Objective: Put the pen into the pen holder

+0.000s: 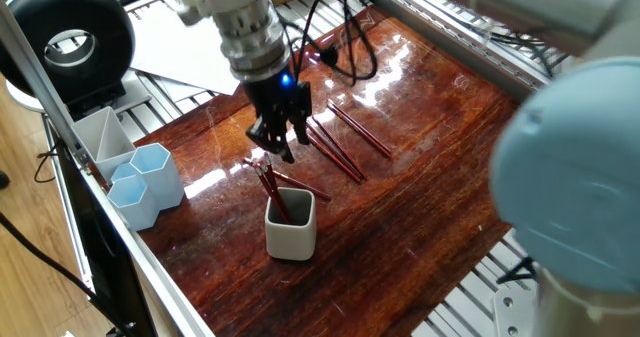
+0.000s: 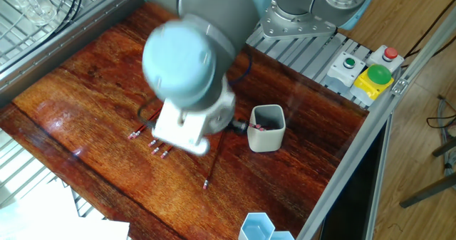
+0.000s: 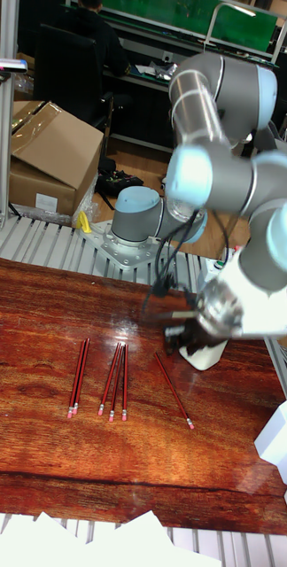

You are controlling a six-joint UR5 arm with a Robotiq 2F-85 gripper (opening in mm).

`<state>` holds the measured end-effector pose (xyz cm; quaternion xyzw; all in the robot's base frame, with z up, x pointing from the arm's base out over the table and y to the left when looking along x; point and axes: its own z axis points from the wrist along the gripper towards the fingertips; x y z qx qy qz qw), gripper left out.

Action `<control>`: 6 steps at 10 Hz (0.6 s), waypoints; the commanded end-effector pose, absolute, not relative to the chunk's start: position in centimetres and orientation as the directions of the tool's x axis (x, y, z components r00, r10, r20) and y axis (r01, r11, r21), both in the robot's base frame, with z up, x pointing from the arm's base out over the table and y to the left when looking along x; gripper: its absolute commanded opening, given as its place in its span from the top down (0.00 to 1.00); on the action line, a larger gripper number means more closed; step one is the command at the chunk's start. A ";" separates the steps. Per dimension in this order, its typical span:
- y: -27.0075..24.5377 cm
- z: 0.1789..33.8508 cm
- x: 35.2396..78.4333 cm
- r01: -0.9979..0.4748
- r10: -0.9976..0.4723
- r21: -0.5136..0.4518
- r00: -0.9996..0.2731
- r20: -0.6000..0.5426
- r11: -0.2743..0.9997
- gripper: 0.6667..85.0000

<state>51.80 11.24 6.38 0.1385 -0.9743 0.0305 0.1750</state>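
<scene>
We see the off-white rounded-square pen holder (image 1: 291, 224) near the surface's cup-side edge, already carrying some pens. The tool (image 1: 280, 140) hangs beside the holder, with thin dark-red pens (image 1: 335, 147) lying flat mid-surface, long axes roughly parallel. Its fingers are open and grip nothing.

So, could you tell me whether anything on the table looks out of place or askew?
Nothing looks spilled or damaged. The pen holder stands upright with pens leaning out of it, and loose pens lie in rough rows on the wooden table, presumably awaiting pickup.
</scene>
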 end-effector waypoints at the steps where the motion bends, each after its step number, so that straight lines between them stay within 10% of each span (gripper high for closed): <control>1: 11.9 0.9 52.9 -0.272 -0.253 -0.006 -0.903 0.347 0.962 0.49; 6: 12.5 8.9 49.2 -0.243 -0.194 -0.049 -0.867 0.458 0.969 0.51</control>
